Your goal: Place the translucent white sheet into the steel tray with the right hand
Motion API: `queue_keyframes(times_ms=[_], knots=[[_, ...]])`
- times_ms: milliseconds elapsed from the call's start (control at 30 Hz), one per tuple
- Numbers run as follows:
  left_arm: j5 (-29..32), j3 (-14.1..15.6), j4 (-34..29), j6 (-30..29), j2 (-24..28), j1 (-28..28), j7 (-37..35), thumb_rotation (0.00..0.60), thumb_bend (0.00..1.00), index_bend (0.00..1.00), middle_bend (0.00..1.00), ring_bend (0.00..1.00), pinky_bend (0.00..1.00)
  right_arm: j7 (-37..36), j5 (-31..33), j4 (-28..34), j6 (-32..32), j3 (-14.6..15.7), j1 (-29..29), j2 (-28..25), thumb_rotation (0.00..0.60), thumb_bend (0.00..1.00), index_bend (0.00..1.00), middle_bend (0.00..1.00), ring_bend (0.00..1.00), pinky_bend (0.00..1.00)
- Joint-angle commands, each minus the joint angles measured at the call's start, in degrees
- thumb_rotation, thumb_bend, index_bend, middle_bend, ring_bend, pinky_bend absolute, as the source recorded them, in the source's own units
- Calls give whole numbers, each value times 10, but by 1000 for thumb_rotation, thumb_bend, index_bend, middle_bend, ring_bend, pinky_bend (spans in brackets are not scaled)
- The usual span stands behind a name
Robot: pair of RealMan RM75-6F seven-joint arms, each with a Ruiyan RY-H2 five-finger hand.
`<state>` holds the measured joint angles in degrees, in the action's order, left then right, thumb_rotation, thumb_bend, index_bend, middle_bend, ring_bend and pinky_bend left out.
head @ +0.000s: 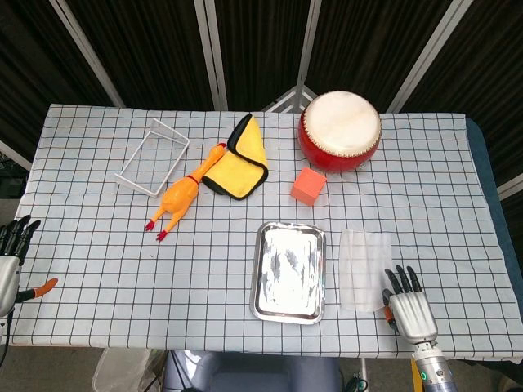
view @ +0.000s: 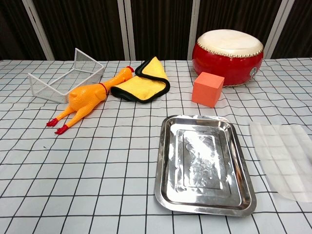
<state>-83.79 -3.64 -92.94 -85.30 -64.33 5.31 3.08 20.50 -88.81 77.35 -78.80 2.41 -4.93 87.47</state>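
Lying near the worktop's front edge beside the steel tray point(head: 288, 272), translucent white sheet point(head: 364, 259), long axis front-to-back; right robot hand point(head: 409, 310) touching its front corner, fingers spread.

The steel tray point(head: 288, 272) lies near the front edge of the worktop point(head: 98, 269), a little right of its middle, with the sheet point(head: 364, 259) just beside it on the right and the right hand point(head: 410, 307) at the sheet's front right corner, by the worktop's front edge. Behind the tray sits the cube point(head: 308, 185), and behind that, near the back edge, the drum point(head: 340, 129). Toward the back left lie the cloth point(head: 239, 160), the rubber chicken point(head: 185, 193) left of it, and the wire basket point(head: 152, 157) further left, while the left hand point(head: 10, 253) is off the worktop's front left corner.
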Motion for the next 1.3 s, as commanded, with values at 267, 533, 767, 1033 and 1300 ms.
queue_keyframes(times_ms=[267, 533, 767, 1033, 1300], knots=[[-1, 0, 0, -1, 0, 0, -1, 600, 0, 0, 0, 0, 0, -44, -43, 17, -46, -7, -7, -5, 600, 560, 661, 178, 0, 0], [-2, 0, 0, -3, 0, -1, -1, 600, 0, 0, 0, 0, 0, -61, -56, 152, -71, -55, -34, -32, 600, 560, 661, 179, 0, 0], [0, -1, 2, -2, 0, 0, -3, 600, 0, 0, 0, 0, 0, -23, -63, 285, -52, -87, -65, -41, 600, 561, 661, 181, 0, 0], [-1, -1, 3, 0, 1, 1, -6, 600, 0, 0, 0, 0, 0, 19, -131, 309, -40, -23, -62, -7, 600, 561, 661, 182, 0, 0], [1, 0, 3, 3, 2, 1, -9, 600, 0, 0, 0, 0, 0, -5, -134, 266, -28, -1, -60, 19, 600, 562, 663, 182, 0, 0]])
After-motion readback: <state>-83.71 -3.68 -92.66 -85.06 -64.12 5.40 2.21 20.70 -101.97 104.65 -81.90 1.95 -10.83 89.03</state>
